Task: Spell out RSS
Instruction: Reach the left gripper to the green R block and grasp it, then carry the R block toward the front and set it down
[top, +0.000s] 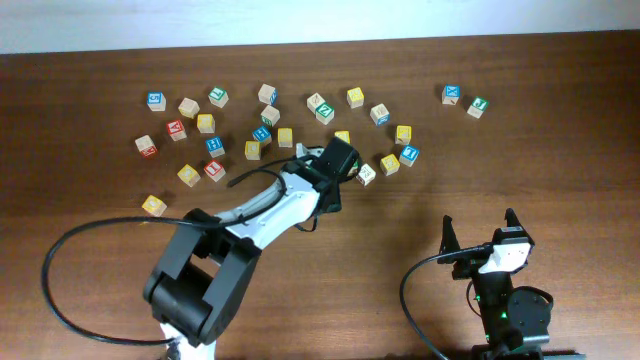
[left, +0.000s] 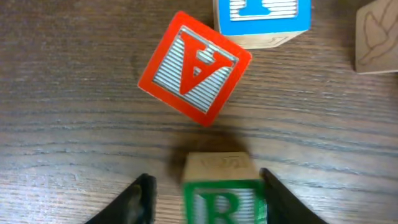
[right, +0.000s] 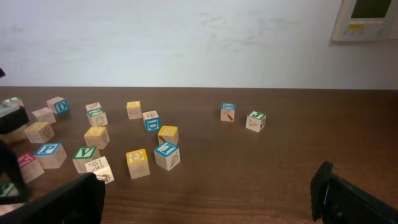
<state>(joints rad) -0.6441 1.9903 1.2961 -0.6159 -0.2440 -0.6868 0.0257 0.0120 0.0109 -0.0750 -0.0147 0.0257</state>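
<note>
**Bracketing the R**

Our left gripper (left: 207, 186) straddles the small wooden cube with green-bordered face and green R (left: 224, 202). Its jaws are spread, with a gap on one side. We judge it lined up to pinch clear of the red-faced wooden A cube (left: 194, 67) nearby. Our right gripper (top: 480, 228) rests with jaws parted, well apart.

The left arm (top: 265, 210) is white with black joints (right arm (top: 510, 258) likewise), each trailing a black cable (top: 55, 290).

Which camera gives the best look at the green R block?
The left wrist view: the green R block sits close-up inside the left gripper. Overhead, the left arm hides it; the right wrist view doesn't clearly show it.
</note>
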